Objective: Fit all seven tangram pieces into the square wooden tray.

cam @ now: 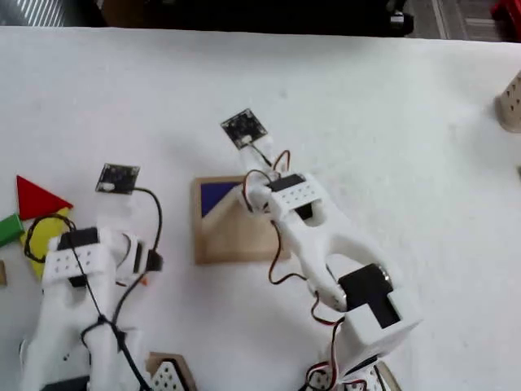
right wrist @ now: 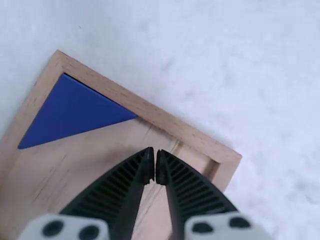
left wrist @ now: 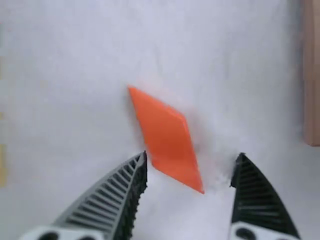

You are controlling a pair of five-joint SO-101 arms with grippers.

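Tangram pieces begin, nearest the arms, with an orange parallelogram (left wrist: 166,137) lying flat on the white table (cam: 391,122), outside the tray. The left gripper (left wrist: 191,160) hangs over it with its jaws spread wide. One finger sits on each side of the end of the piece closest to the gripper, and nothing is held.

Just beyond, to the right of the left arm (cam: 73,269), the tray (cam: 198,236) lies flat. Most of its wooden floor is bare. The right gripper (right wrist: 154,156) is above that bare floor with its jaws pressed together and nothing between them. A blue triangle (right wrist: 70,112) lies inside the tray, tucked into the far left corner as seen from above, with two of its sides along the rim.

To the left of the left arm lies a yellow piece (cam: 41,236), partly under a black cable (cam: 32,232). A green piece (cam: 8,230) sits just beside it at the table's left edge. A red triangle (cam: 34,198) lies just beyond both.

Farthest off, at the table's right edge, stands a pale object (cam: 510,102) with small holes, too cut off to identify.
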